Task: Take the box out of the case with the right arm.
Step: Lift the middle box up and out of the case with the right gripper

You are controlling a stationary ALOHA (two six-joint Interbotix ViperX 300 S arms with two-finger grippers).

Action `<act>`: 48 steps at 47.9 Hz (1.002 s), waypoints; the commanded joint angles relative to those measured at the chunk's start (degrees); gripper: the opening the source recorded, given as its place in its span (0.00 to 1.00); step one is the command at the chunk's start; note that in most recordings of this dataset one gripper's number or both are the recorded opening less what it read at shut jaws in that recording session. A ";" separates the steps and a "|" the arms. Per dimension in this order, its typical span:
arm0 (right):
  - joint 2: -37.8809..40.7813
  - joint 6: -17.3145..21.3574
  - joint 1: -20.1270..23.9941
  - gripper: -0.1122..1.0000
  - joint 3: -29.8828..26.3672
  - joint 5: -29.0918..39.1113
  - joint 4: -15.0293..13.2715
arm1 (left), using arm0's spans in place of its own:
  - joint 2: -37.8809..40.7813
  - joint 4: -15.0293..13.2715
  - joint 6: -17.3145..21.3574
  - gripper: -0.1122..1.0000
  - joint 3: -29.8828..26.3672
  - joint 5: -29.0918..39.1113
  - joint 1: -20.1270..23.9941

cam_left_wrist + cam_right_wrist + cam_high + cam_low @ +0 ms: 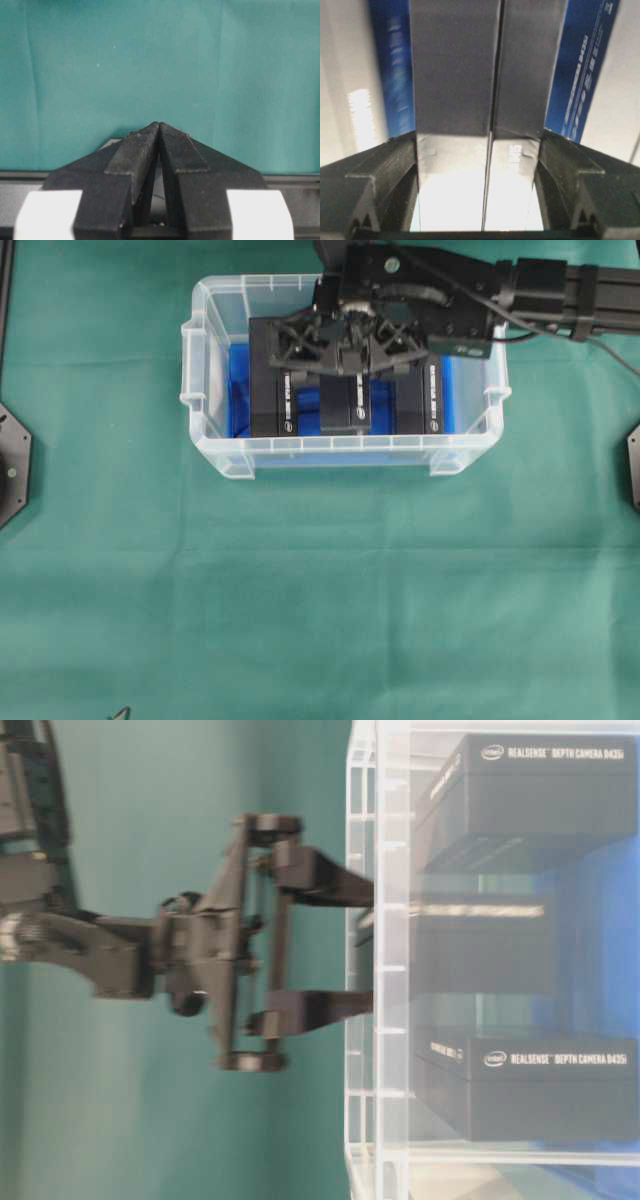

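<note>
The clear case (215,455) with a blue bottom sat on the green cloth (320,600) toward the far side of the table in the overhead view. 3 black boxes stood side by side inside it. The left box (272,390) and the right box (430,395) each showed a white printed label along the top edge. The middle box (345,405) sat between them, close beside both.

The right arm (540,285) reached in from the upper right of the overhead view, and its boom lay across the far rim of the case. The right gripper (345,365) pointed down into the case over the middle box. In the right wrist view, its 2 fingers (385,185) stood one on each side of the middle box (480,75), with the box's 2 side faces filling the gap between them. The jaws were closed against that box. In the table-level view, the fingers (320,880) passed over the case rim (365,960) and flanked the middle box (480,945), which remained inside the case walls.

The left gripper (159,131) hung over bare green cloth, away from the case. Its 2 fingertips met at the tip, and nothing lay between them.
</note>
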 commanded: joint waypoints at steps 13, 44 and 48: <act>-3.96 -0.09 0.35 0.68 -12.48 12.48 -2.64 | 0.00 0.18 0.00 0.12 -1.41 -0.26 -0.18; -3.87 -0.09 1.41 0.68 -22.68 21.18 -3.96 | 0.09 0.18 -0.09 0.12 -1.41 -0.26 -0.18; -3.87 -0.09 1.49 0.68 -22.68 21.18 -3.96 | 0.09 0.09 -0.18 0.12 -1.49 -0.26 -0.18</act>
